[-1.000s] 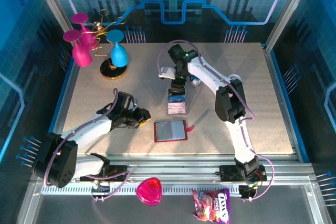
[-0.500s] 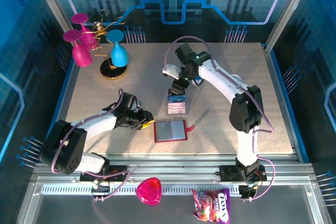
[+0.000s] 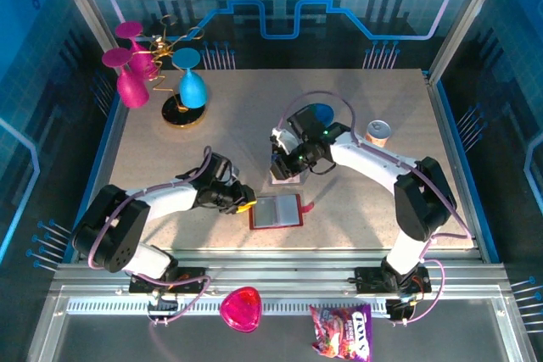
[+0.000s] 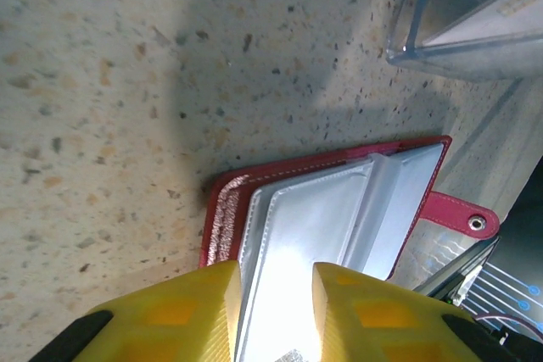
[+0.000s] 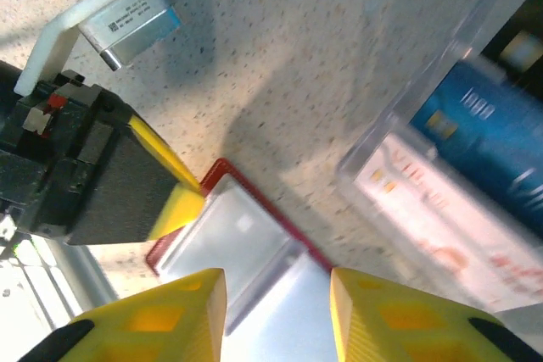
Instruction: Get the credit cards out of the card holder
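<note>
Handling: card holder (image 3: 276,211) lies open and flat, near middle of table's front edge; light, floppy, slick pockets; I'd pinch the red left edge.
Left gripper (image 4: 271,311): fingers spread over that left edge, pinching nothing.
Right gripper (image 5: 278,311): fingers parted, empty, above holder's far side.
Credit cards: blue card (image 5: 484,125), pale card (image 5: 433,201) in clear stand (image 4: 475,40) just beyond; thin, stiff, slippery; take by an exposed edge.
Views: right wrist reads card faces; top places the holder.
</note>
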